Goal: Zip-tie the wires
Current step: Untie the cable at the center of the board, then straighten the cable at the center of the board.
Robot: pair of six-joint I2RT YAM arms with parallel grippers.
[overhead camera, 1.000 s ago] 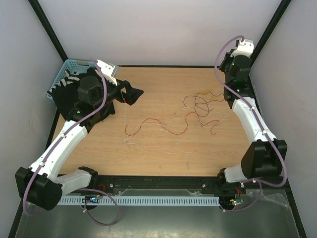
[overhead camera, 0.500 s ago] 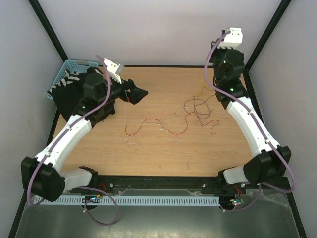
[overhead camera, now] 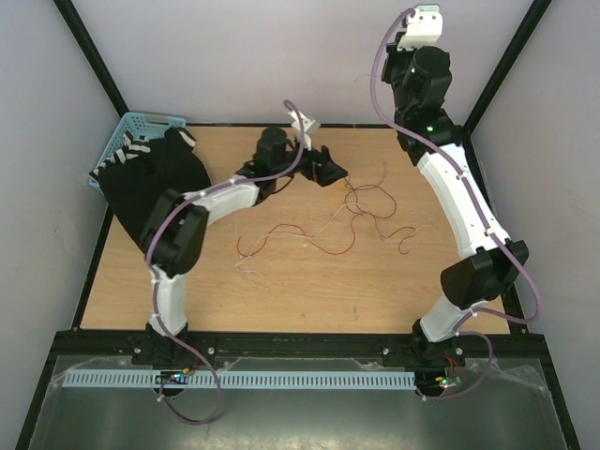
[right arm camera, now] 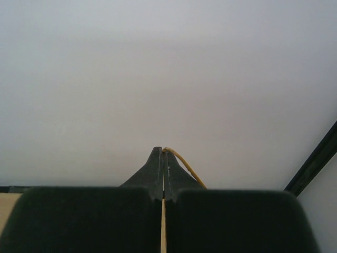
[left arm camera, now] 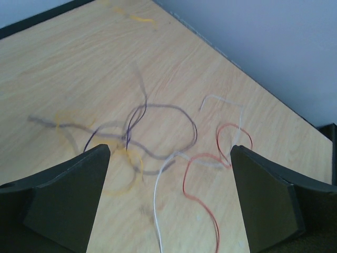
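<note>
The wires (overhead camera: 370,202) lay in a loose tangle on the wooden table (overhead camera: 281,300), with red loops trailing off to the left. Just left of the tangle hung the left gripper (overhead camera: 333,173), its jaws apparently spread toward it. The right arm (overhead camera: 459,192) reared high behind the tangle. A blue basket (overhead camera: 127,136) sat far to its left.
</note>
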